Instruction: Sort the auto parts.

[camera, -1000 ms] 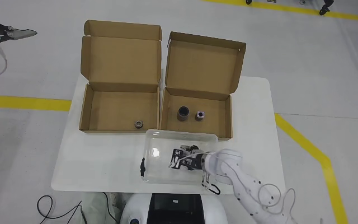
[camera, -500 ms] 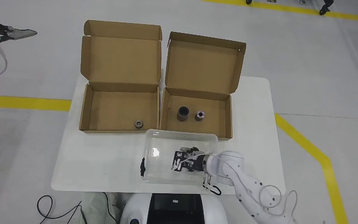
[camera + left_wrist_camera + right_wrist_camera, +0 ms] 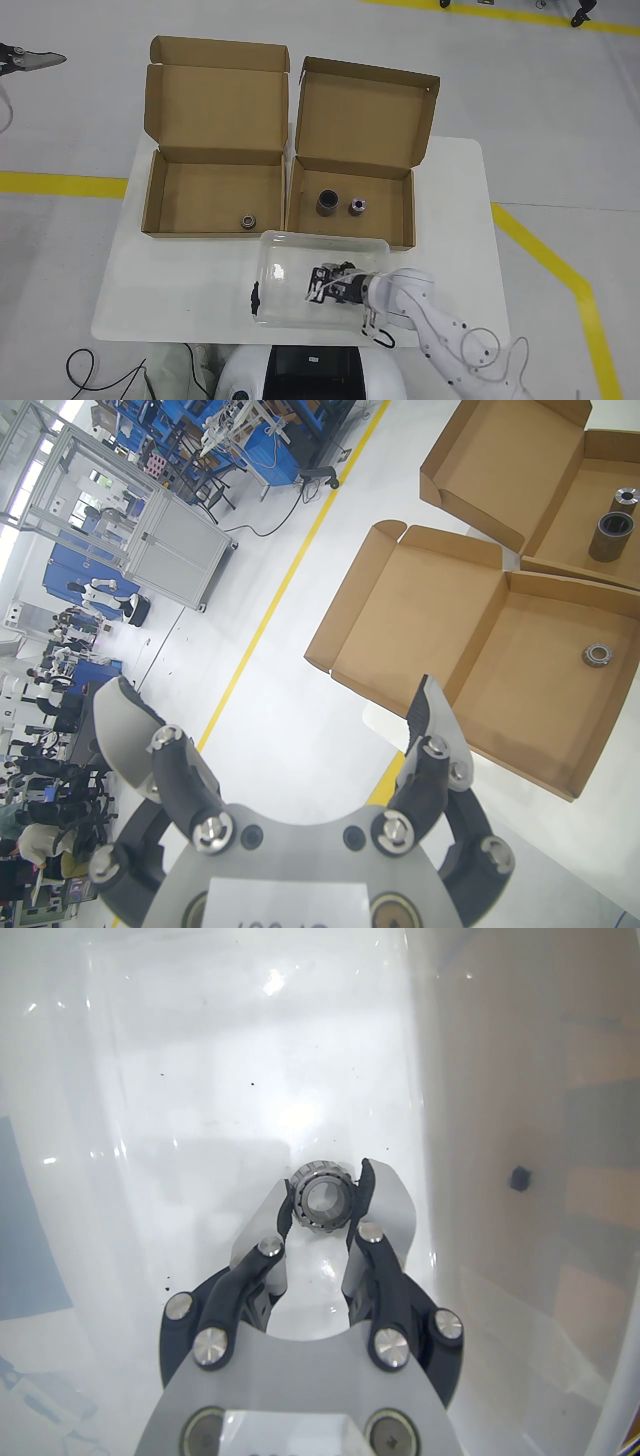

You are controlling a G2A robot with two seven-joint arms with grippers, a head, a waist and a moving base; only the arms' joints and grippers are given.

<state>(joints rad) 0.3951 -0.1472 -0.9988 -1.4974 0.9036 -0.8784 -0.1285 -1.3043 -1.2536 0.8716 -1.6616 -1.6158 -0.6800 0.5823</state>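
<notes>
Bearing (image 3: 320, 1177), a small toothed metal ring, is sitting between my right jaws, which are closing on it to a narrow gap; the dark pads (image 3: 361, 1188) are pressing its two sides. I am holding it low inside the clear plastic bin (image 3: 300, 245), with the bin's see-through walls rising around my arm on every side. At the bin's edge farthest from my right arm a small dark piece (image 3: 256, 297) is lying; I cannot tell what it is.

The bin is standing at the near edge of the white surface (image 3: 450, 200), just beside the front walls of two open cardboard boxes. Those front walls are standing between the bin and the box floors, and both lids are leaning open on the far side. The left box (image 3: 212, 197) is holding one more bearing ring (image 3: 247, 220) near its front wall. The right box (image 3: 385, 210) is holding a dark sleeve (image 3: 327, 203) standing upright and, near it, a smaller silvery cylinder (image 3: 358, 206); the two are apart.

My left jaws are gaping wide and gripping nothing, their pads (image 3: 425, 712) well apart. They are hanging off to the left of the surface, over the floor, looking across at the left box.
</notes>
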